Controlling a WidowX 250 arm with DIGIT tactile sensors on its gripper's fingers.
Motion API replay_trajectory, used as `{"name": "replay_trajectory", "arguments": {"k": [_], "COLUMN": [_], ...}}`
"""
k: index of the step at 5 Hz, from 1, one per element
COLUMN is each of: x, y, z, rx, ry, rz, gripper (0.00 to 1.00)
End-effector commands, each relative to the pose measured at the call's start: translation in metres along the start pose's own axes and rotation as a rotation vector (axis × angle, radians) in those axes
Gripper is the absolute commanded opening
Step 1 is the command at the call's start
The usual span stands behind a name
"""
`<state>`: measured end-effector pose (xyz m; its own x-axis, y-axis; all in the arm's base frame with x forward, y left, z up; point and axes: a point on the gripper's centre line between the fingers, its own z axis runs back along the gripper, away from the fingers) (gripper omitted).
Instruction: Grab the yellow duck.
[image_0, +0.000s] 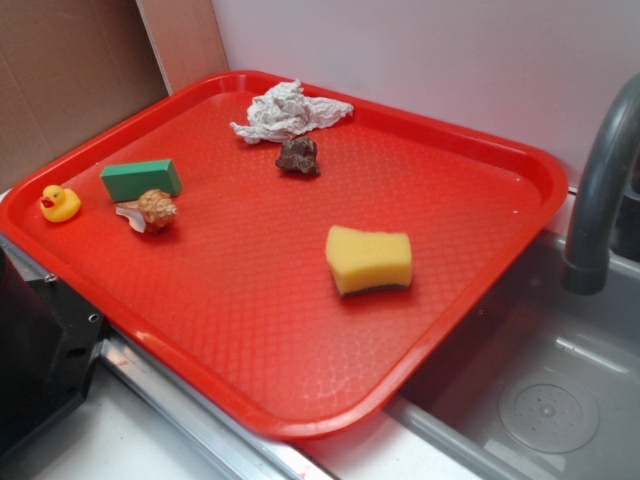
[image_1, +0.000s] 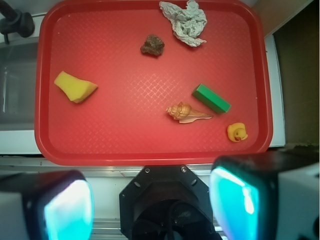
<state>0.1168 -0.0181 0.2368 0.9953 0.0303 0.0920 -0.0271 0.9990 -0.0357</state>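
The yellow duck (image_0: 59, 203) is a tiny rubber toy with a red-orange beak. It sits near the left rim of the red tray (image_0: 460, 150), just left of the green block (image_0: 141, 179). In the wrist view the duck (image_1: 237, 132) lies at the tray's lower right corner. My gripper (image_1: 150, 205) is high above the tray's near edge, far from the duck. Its jaws stand wide apart with nothing between them, and the fingers (image_1: 235, 197) show as blurred cyan pads. The gripper itself is out of the exterior view.
On the tray lie a seashell (image_0: 153, 210), a yellow sponge (image_0: 368, 260), a brown rock (image_0: 299, 156) and a crumpled cloth (image_0: 288, 110). A sink (image_0: 540, 400) with a grey faucet (image_0: 600, 190) is at the right. The black robot base (image_0: 40, 350) is at the lower left.
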Motion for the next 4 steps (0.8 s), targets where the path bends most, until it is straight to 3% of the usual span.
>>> {"name": "replay_trajectory", "arguments": {"k": [1,2,3,4], "x": [0.0,0.018,0.019,0.024], "y": [0.0,0.051,0.094,0.118], "z": [0.0,-0.039,-0.058,-0.081], "rx": [0.0,0.066,0.083,0.099], "ry": [0.0,0.047,0.017,-0.007], "rz": [0.0,0.244,0.436,0.244], "gripper": [1.0,1.0,1.0,1.0]}}
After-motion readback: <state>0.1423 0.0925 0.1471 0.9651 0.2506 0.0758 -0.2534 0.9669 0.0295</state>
